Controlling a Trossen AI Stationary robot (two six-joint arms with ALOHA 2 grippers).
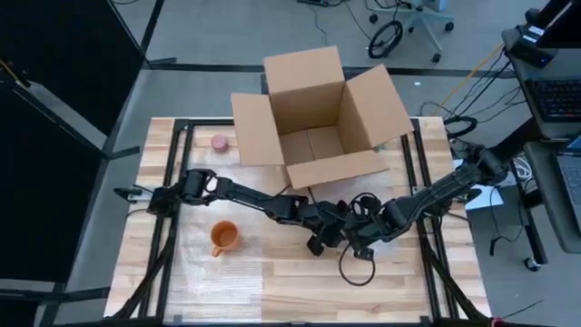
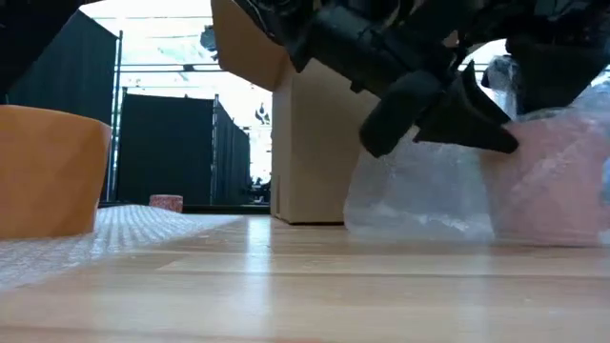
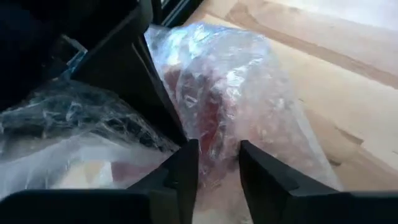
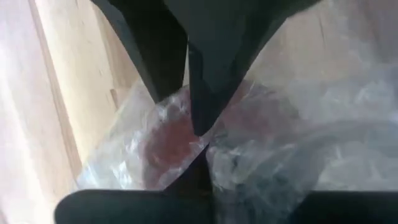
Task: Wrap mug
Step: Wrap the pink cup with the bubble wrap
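Both tools, left (image 3: 217,158) & right (image 4: 199,121), pinch bubble-wrapped mug (image 3: 217,93); no readable labels.

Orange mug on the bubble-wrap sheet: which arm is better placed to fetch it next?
Probably the left. The orange ceramic mug sits on the left arm's side. Both the left gripper and right gripper are busy at the bubble-wrapped red bundle, so the left must release first.

Left gripper (image 3: 219,165) fingers (image 3: 183,171) slightly apart, pinching bubble wrap (image 3: 249,93) around a reddish mug (image 3: 208,115)
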